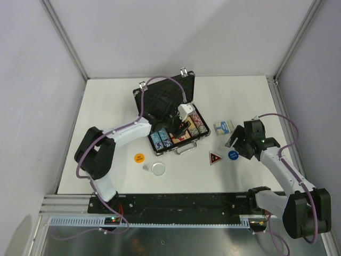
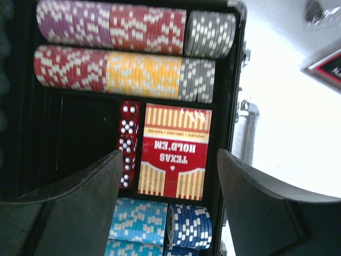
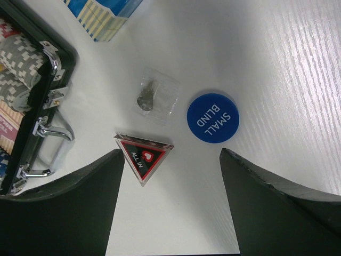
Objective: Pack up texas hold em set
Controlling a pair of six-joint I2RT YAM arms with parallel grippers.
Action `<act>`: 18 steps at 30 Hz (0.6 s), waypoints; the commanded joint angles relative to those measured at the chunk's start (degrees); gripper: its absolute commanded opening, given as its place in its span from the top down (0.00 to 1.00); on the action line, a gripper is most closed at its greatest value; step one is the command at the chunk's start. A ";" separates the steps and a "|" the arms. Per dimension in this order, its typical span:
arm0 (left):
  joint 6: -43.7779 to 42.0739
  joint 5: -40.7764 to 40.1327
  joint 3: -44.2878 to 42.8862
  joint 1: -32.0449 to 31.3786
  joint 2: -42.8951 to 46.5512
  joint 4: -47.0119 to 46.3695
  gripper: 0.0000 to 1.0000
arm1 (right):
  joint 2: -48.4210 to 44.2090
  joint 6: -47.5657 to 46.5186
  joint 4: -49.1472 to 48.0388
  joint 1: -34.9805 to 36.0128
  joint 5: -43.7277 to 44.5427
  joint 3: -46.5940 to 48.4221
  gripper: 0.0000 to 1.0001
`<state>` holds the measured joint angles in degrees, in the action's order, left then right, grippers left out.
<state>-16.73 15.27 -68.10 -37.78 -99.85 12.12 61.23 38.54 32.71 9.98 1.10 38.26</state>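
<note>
The black briefcase [image 1: 164, 95] lies open mid-table, lid tilted back. My left gripper [image 1: 180, 127] hovers open over its tray, with nothing between the fingers. In the left wrist view the gripper [image 2: 170, 178] is above the red card deck [image 2: 173, 152], which sits in its slot beside the red dice [image 2: 128, 144] and rows of chips [image 2: 144, 74]. The slot left of the dice [image 2: 80, 138] is dark and bare. My right gripper [image 1: 237, 141] is open above the table, with the red triangle [image 3: 143, 154] and blue Small Blind button [image 3: 212, 118] just ahead of it. A blue card deck [image 1: 224, 127] lies right of the case.
An orange button [image 1: 138, 158] and a pale round button [image 1: 158, 169] lie in front of the case, left of its handle [image 3: 50, 133]. A small clear bag [image 3: 155, 96] holding something dark lies between the triangle and the blue deck [image 3: 104, 13]. Walls enclose the table.
</note>
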 commanded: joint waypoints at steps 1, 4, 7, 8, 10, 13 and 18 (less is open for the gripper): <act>0.74 1.30 -5.79 -2.57 1.57 -1.15 0.23 | -1.69 1.81 -2.02 -1.06 0.68 0.93 0.23; 0.04 1.71 -9.64 -4.89 -0.84 -1.20 0.20 | -0.29 2.36 -2.40 -1.93 1.48 3.44 0.25; -0.45 2.60 -15.21 -6.75 -5.06 -1.15 0.17 | 1.54 1.86 -1.12 -2.30 4.25 6.83 0.25; -0.65 2.89 -16.97 -7.47 -6.57 -1.14 0.17 | 2.10 1.69 -0.79 -2.58 5.35 8.10 0.25; -1.08 2.81 -21.31 -8.78 -10.18 -1.20 0.16 | 2.79 1.44 -0.47 -3.47 6.71 9.92 0.25; -2.02 1.24 -27.71 -10.75 -15.66 -1.17 0.15 | 3.46 1.99 -0.19 -5.53 7.01 11.84 0.25; -1.33 -3.50 -37.05 -13.80 -23.67 -1.21 0.13 | 3.14 4.75 2.59 -9.13 8.49 13.22 0.25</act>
<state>-17.50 15.18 -98.30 -49.54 -119.24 11.27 64.49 40.64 32.75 2.92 6.46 49.04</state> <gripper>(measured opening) 0.867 0.749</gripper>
